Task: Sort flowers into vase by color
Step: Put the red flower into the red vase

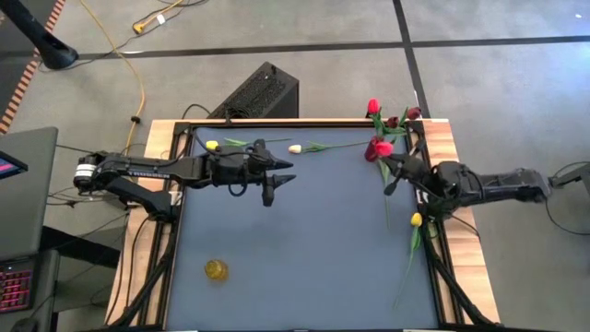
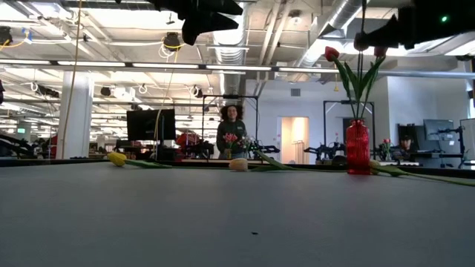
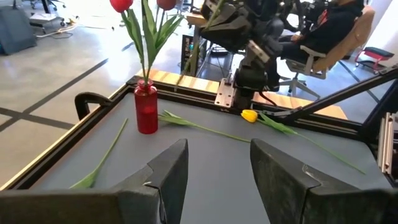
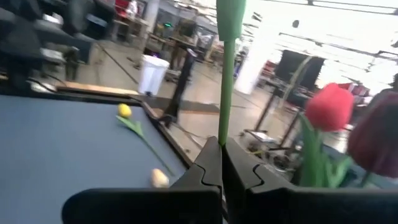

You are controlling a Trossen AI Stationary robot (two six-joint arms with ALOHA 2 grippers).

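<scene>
Midway through a colour sort, the right gripper stands clamped on the slim green stem of a red artificial tulip, held in the air at the far right corner of the dark grey table, just beside the small red glass vase. That vase already holds a few red and dark red tulips, upright. The left gripper hovers with its fingers apart and nothing between them, above the table's far left part.

Much appears left to do. A yellow tulip and a pale cream tulip lie flat along the far edge of the table, and another yellow tulip lies along the right edge near the right arm. A small amber glass vase stands near the front left, well apart from every flower and, as far as the overhead view shows, holding none. By this reading, the reds are almost finished and the yellows not yet begun.
</scene>
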